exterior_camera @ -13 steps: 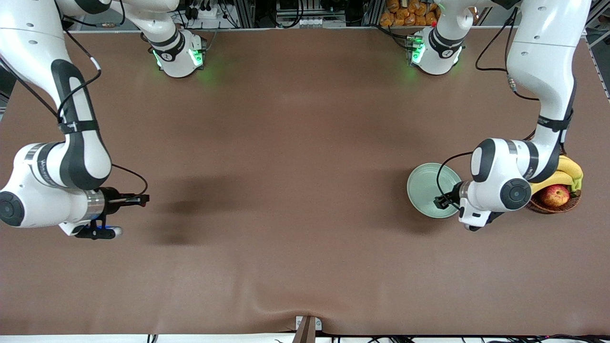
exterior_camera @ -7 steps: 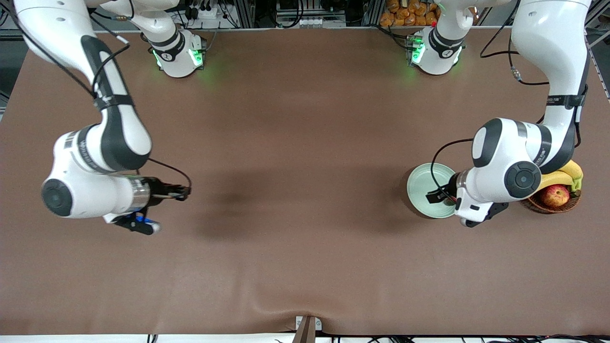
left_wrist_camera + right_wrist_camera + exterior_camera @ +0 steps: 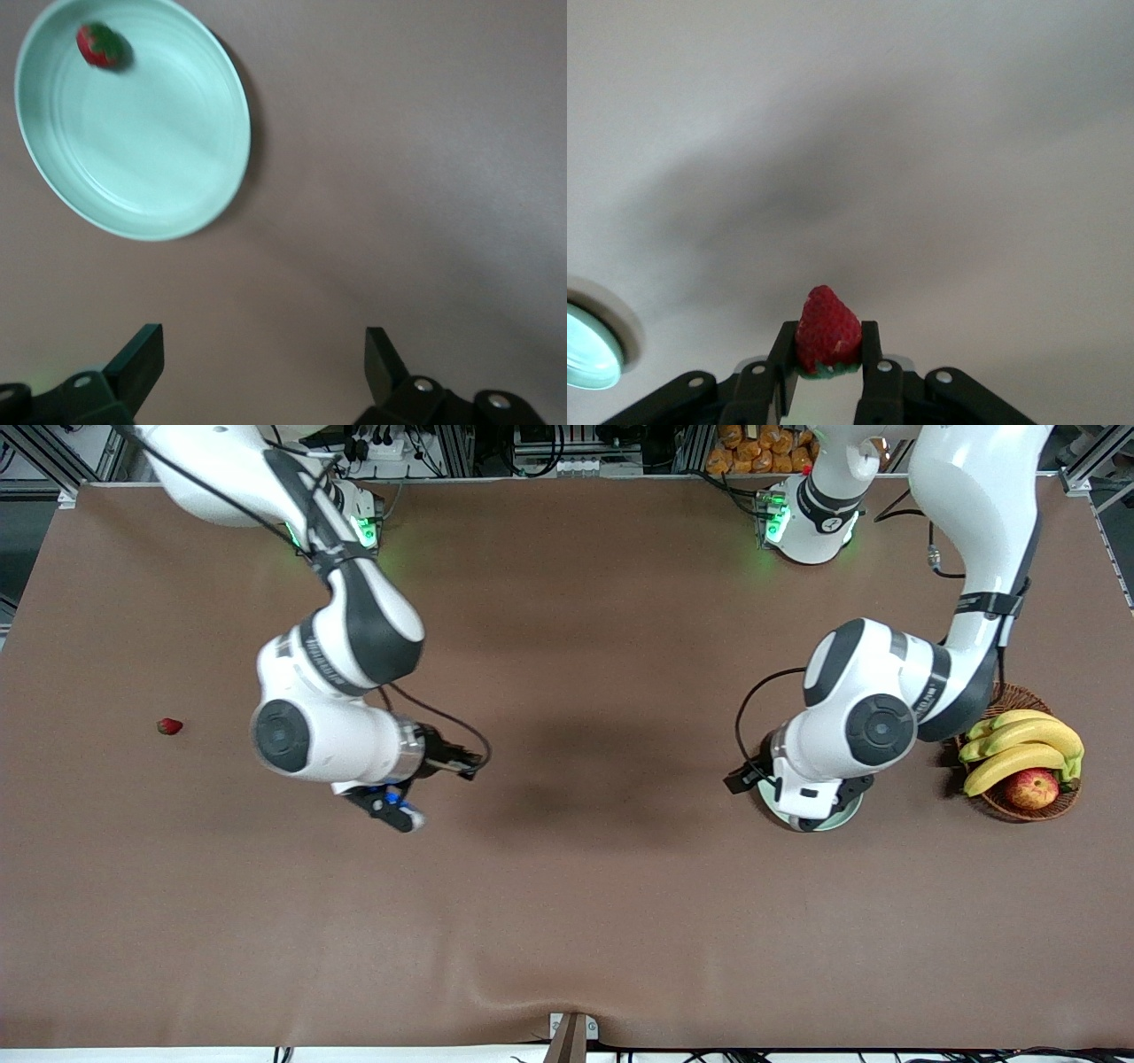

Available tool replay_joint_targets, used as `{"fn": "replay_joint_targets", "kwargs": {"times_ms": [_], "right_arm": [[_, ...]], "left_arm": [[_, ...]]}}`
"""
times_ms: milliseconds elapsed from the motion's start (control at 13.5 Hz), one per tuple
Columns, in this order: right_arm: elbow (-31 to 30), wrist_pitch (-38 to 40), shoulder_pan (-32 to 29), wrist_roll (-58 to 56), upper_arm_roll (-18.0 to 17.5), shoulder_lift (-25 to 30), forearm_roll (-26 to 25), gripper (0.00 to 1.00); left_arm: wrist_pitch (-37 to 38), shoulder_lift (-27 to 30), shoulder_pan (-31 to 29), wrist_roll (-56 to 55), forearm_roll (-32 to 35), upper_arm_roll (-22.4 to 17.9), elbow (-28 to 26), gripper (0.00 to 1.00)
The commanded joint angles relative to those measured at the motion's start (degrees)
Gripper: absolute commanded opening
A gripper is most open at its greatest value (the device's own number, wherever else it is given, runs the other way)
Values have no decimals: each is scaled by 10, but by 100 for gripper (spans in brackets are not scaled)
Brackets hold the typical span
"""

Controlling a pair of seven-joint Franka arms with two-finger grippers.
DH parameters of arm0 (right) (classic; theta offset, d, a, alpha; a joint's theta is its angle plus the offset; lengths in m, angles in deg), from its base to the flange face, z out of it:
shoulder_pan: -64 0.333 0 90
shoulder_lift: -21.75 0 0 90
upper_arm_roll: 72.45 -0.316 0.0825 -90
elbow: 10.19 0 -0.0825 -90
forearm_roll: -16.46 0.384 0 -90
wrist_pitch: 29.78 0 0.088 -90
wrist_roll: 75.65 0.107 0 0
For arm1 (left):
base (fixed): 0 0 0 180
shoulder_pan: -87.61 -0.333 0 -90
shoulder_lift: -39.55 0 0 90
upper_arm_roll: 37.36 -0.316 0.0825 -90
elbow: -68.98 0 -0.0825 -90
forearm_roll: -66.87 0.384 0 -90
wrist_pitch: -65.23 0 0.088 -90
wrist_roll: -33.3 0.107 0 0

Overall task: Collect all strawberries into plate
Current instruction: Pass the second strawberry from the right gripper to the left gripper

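Observation:
My right gripper (image 3: 827, 359) is shut on a strawberry (image 3: 827, 329), red tip outward and green cap between the fingers. It hangs over the middle of the table (image 3: 467, 765). A second strawberry (image 3: 99, 44) lies near the rim inside the mint-green plate (image 3: 133, 124). My left gripper (image 3: 261, 363) is open and empty over bare table just beside the plate, toward the table's middle (image 3: 738, 779). The left arm hides most of the plate (image 3: 843, 816) in the front view. A third strawberry (image 3: 169, 726) lies on the table toward the right arm's end.
A brown wicker basket (image 3: 1010, 804) with bananas (image 3: 1019, 748) and a red-yellow apple (image 3: 1032, 787) stands beside the plate at the left arm's end. The brown table cover (image 3: 567, 921) has a small ripple at its front edge.
The right arm swung from its end of the table toward the middle with its strawberry, uncovering the one on the table. The left gripper opened and drew off the plate.

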Motion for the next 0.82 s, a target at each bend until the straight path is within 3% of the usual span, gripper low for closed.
{"fn": "replay_joint_targets", "kwargs": {"times_ms": [0, 520, 743], "right_arm": [[11, -68, 55, 67, 8, -40, 22, 0], [7, -270, 155, 137, 9, -147, 23, 0], [6, -305, 174, 145, 9, -169, 24, 0]], "left_arm": [[-12, -20, 20, -65, 5, 1, 20, 100], [-62, -49, 65, -181, 12, 0, 19, 100], [-67, -52, 71, -214, 12, -1, 19, 100]]}}
